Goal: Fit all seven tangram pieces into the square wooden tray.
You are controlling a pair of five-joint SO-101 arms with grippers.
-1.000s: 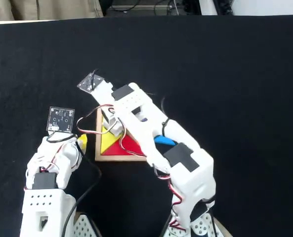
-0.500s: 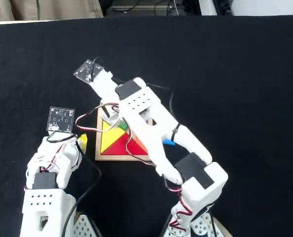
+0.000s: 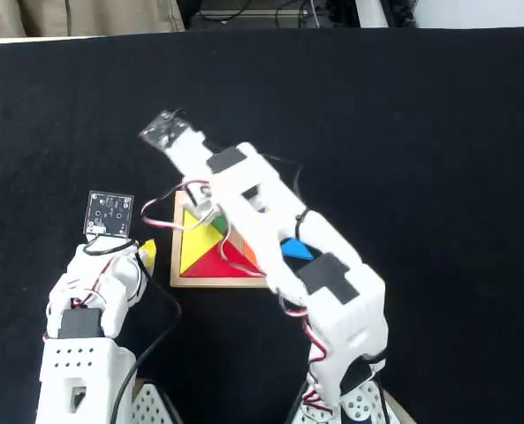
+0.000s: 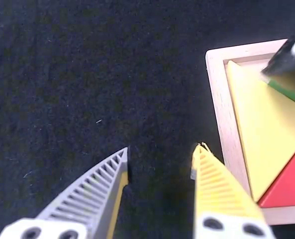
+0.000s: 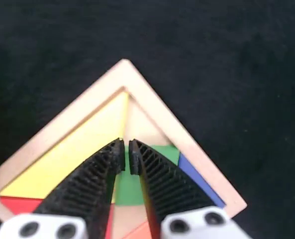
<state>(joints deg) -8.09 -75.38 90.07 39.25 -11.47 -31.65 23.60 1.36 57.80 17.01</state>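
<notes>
Though the tray point(image 5: 172, 127) holds several pieces point(image 5: 77, 149), a bare gap point(image 5: 140, 124) shows (work left), with the right gripper point(image 5: 126, 149) over it nearly closed, empty, and the left gripper point(image 4: 162, 149) beside it open, empty.

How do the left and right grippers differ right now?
The left gripper is open, the right gripper shut. The left gripper has one grey and one yellow finger; the right gripper's fingers are both black. The left gripper sits over bare black cloth beside the wooden tray, the right gripper over the tray itself. Both have ridged inner faces.
</notes>
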